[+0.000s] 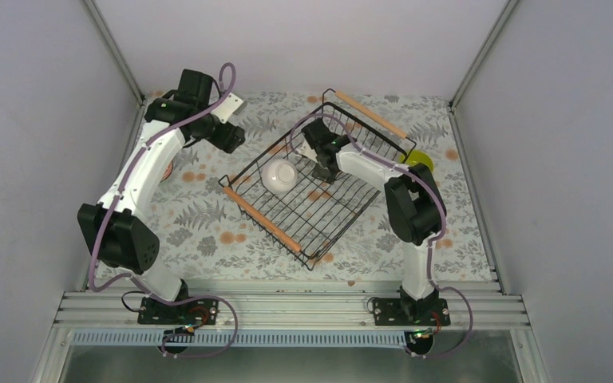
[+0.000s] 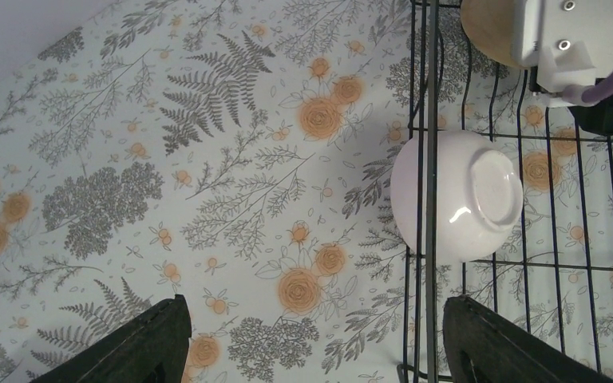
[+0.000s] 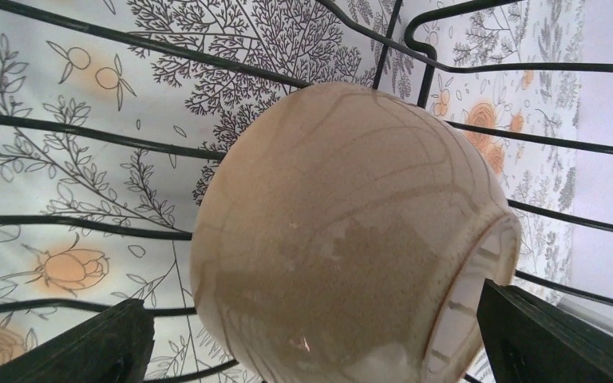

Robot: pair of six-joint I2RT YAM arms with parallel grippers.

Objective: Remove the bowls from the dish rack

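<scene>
The black wire dish rack (image 1: 343,209) with wooden handles stands mid-table. A white bowl (image 1: 279,175) lies upside down inside it, also seen in the left wrist view (image 2: 456,195) behind the rack's wall (image 2: 431,120). My right gripper (image 1: 324,162) is inside the rack. Its open fingers straddle a tan-beige bowl (image 3: 343,239) that lies on its side on the wires (image 3: 64,128), and the left finger (image 3: 80,347) stands clear of it. My left gripper (image 2: 311,343) is open and empty above the cloth, left of the rack (image 1: 225,134). A yellow-green bowl (image 1: 419,157) sits outside the rack, at the right.
A floral cloth (image 1: 199,215) covers the table. Grey walls close in the left, back and right sides. The left arm's elbow (image 1: 120,235) hangs over the table's left front. The tan bowl's edge (image 2: 491,28) and the right wrist (image 2: 559,40) show at the left wrist view's top.
</scene>
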